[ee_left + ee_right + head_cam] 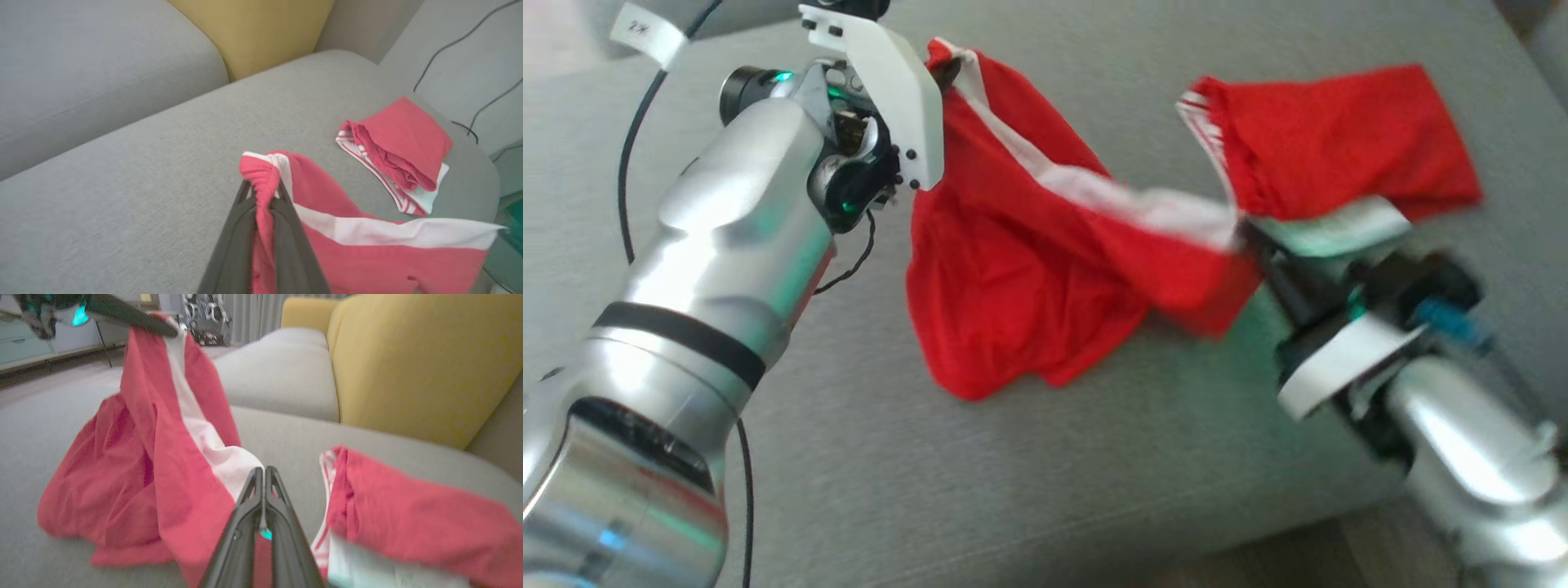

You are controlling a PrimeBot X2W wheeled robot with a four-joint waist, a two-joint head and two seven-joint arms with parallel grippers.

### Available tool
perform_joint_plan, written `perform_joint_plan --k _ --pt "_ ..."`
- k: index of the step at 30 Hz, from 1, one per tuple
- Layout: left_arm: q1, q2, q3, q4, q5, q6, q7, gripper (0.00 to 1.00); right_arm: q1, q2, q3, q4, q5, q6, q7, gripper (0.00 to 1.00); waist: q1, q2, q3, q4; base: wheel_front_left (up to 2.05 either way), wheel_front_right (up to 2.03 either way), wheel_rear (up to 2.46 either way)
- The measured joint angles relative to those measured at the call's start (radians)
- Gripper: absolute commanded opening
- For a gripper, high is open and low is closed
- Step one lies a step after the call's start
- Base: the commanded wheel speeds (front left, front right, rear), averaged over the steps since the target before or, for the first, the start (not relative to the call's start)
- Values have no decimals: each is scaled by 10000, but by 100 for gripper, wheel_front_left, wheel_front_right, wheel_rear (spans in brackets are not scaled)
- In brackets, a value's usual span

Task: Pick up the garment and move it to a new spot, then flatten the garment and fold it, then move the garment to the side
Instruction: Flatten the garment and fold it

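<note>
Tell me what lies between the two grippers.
The red garment, its white band stretched from left gripper to right gripper, in the head view.

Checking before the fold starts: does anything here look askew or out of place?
Nothing damaged. The red garment hangs lopsided: the left gripper holds its white-banded edge high, the right gripper low, so the cloth sags bunched onto the grey cushion. A folded red garment lies beside it.
</note>
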Motion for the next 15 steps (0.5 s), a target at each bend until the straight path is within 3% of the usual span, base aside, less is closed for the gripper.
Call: perform_joint_plan --k 7,15 --pt "399 316 40 -477 -579 0 -702 0 -1137 -537 -729 -445 662 0 414 0 0 0 -956 1171 0 0 0" --pt "679 621 222 -892 -915 0 -1373 0 -2506 -955 -403 -295 1009 0 746 0 -1 0 -1908 2363 0 0 0"
